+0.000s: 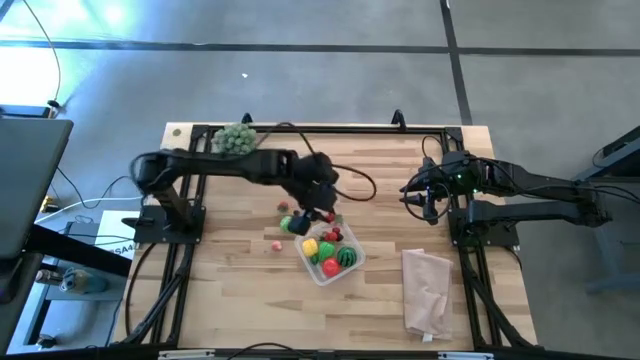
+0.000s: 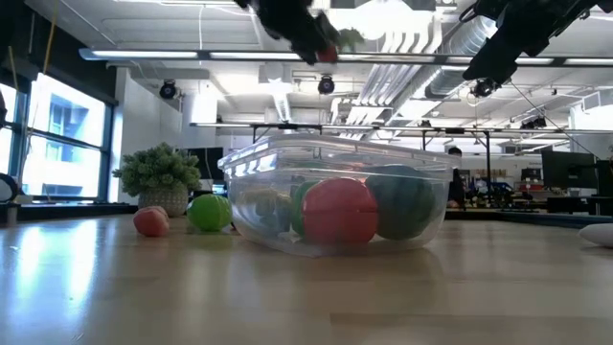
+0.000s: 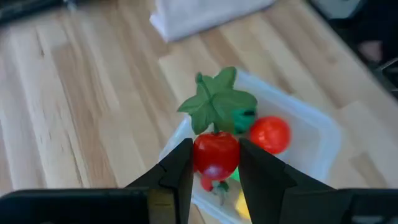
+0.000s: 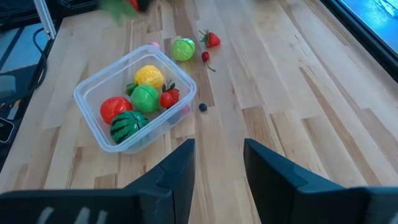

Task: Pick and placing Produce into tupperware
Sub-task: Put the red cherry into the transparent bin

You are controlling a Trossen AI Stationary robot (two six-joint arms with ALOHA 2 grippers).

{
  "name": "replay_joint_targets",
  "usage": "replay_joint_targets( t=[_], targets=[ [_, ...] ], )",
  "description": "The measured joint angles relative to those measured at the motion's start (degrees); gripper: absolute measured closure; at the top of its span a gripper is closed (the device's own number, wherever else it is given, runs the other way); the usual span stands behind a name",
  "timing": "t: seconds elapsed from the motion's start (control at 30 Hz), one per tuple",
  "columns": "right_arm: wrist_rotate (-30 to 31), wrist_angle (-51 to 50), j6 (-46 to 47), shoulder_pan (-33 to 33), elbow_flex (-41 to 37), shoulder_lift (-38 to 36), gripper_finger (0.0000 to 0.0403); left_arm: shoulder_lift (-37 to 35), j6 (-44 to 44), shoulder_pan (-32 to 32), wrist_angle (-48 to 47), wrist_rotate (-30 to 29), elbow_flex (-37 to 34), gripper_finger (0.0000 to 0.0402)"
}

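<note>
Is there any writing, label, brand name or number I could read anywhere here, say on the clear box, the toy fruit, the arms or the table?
No text can be read in any view.
The tupperware, the produce in it, the pale bag and the table show no print.
A white patch with dark marks lies beside the table's left frame: too small and blurred to read.

Both arms are dark, with black cables and flat black fingers [image 3: 177,177].

left gripper [image 3: 214,171] raised mid-table, fingers clamped on something; right gripper [image 4: 217,165] parked far right, fingers apart.
</note>
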Motion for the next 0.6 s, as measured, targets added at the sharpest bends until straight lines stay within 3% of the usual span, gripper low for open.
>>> replay_joint_targets(
  t=[0.37,0.6],
  targets=[
    [-0.02,-0.44,0.00,0.02,-0.02,0.00,0.0274,12.32,-0.23,-0.61,2.03,-2.64,-0.05,0.0297],
    [0.02,-0.40,0.00,0.00,-0.02,-0.01,0.0274,16.53,-0.25,-1.48,-0.78,-4.18,-0.05,0.0296]
  ],
)
